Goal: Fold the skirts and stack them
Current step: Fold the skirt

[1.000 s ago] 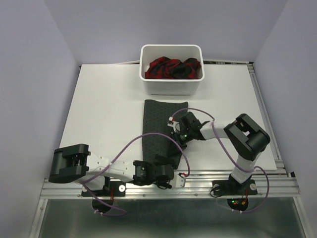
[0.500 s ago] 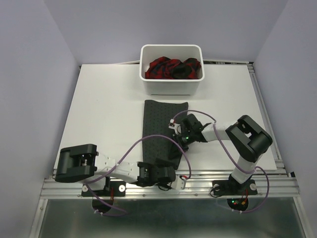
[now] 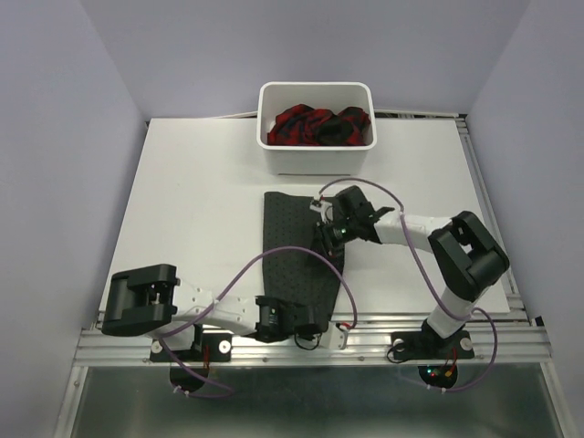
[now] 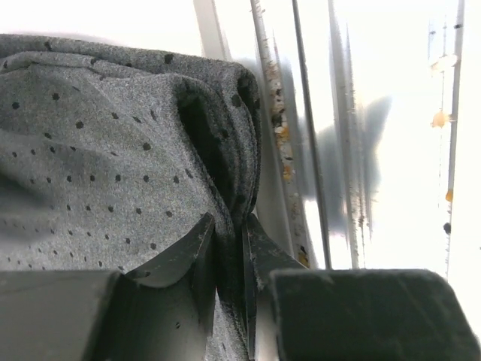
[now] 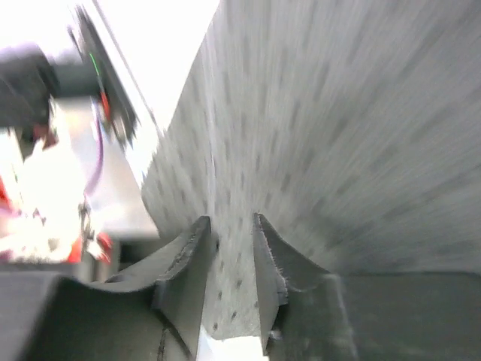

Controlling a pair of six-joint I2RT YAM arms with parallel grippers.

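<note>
The dark grey dotted skirt (image 3: 292, 246) lies lengthwise in the middle of the table, reaching the near edge. My left gripper (image 3: 317, 327) lies low at the skirt's near right corner. In the left wrist view it (image 4: 229, 226) is shut on a bunched fold of the grey skirt (image 4: 98, 150). My right gripper (image 3: 326, 231) is over the skirt's right edge, farther up. Its jaws (image 5: 233, 226) stand slightly apart, and the grey skirt (image 5: 338, 113) shows flat between them; that view is blurred. The red-and-navy plaid skirt (image 3: 301, 126) lies crumpled in the tub.
The white plastic tub (image 3: 315, 162) stands at the far middle of the table, just beyond the grey skirt. A metal rail (image 3: 383, 321) runs along the near edge beside the left gripper. Purple cables loop over the skirt.
My left gripper has closed on the skirt's near right corner. My right gripper has slid toward the far end along the skirt's right edge, and its jaws have parted a little.
</note>
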